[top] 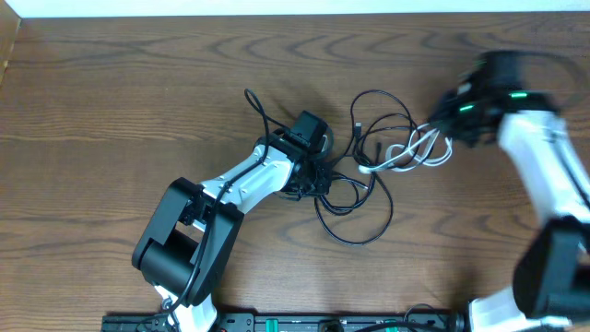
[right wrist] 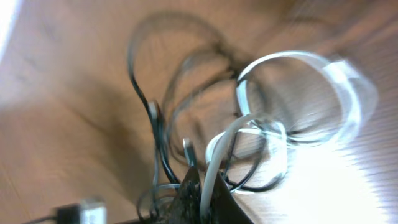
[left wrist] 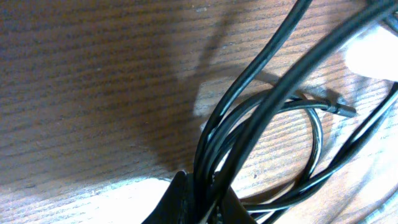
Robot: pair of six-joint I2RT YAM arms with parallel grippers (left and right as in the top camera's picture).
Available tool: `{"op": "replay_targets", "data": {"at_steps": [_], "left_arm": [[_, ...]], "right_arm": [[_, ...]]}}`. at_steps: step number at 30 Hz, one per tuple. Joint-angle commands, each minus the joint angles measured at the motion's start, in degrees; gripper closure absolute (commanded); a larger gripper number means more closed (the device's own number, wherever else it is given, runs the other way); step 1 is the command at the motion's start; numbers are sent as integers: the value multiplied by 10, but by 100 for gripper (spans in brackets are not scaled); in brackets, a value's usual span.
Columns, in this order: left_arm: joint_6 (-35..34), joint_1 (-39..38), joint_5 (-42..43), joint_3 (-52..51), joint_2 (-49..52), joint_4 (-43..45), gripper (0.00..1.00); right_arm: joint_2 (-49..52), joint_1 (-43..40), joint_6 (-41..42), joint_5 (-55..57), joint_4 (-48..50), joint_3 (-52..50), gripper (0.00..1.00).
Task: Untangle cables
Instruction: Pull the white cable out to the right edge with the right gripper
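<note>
Cables [top: 369,198] lie knotted at centre frame. The left gripper [top: 316,173] is clamped on the black strands [left wrist: 208,155], probably to anchor them. At centre right, the right gripper [top: 441,127] pinches the white cable [right wrist: 214,158], seemingly to draw it free.

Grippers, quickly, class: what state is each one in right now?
Left gripper: shut on black cables.
Right gripper: shut on the white cable.

Bright, even light; cables [right wrist: 286,56] motion-blurred in right wrist view, table [right wrist: 336,186] glaring.
</note>
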Motion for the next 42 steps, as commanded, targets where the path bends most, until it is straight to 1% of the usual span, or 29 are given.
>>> {"op": "replay_targets", "data": {"at_steps": [1, 4, 6, 8, 11, 13, 16, 19, 21, 23, 26, 30, 33, 35, 38, 42], "left_arm": [[5, 0, -10, -2, -9, -2, 92], [5, 0, -10, -2, -9, -2, 92], [5, 0, -10, -2, -9, -2, 93], [5, 0, -10, -2, -9, -2, 93], [5, 0, -10, -2, -9, -2, 93], [5, 0, -10, -2, -9, -2, 93], [5, 0, -10, -2, -9, -2, 93], [5, 0, -10, -2, -9, -2, 93], [5, 0, -10, -2, -9, -2, 93], [5, 0, -10, -2, -9, -2, 92], [5, 0, -10, -2, -9, -2, 93], [5, 0, -10, -2, -9, -2, 93], [5, 0, -10, -2, -9, -2, 92], [5, 0, -10, -2, -9, -2, 93], [5, 0, -10, -2, -9, -2, 93], [5, 0, -10, -2, -9, -2, 92]], "right_arm": [[-59, -74, -70, -4, -25, 37, 99], [-81, -113, -91, -18, -16, 37, 99], [-89, -131, -125, -64, -1, 46, 99], [-90, -136, -171, -120, 4, 71, 99], [-90, -128, -236, -152, -9, 120, 99], [-89, -122, -284, -136, -32, 157, 99], [-89, -119, -305, -33, -68, 206, 99], [-89, -122, -301, 95, -93, 240, 99], [-89, -130, -270, 192, -103, 262, 99], [-89, -142, -247, 232, -102, 281, 99], [-89, -174, -247, 178, -74, 337, 99], [-89, -207, -244, 54, -15, 406, 99], [-89, -230, -206, -28, 46, 450, 99], [-89, -240, -183, -61, 86, 465, 99], [-89, -249, -155, -77, 142, 475, 99], [-89, -252, -150, -76, 180, 475, 99]]}}
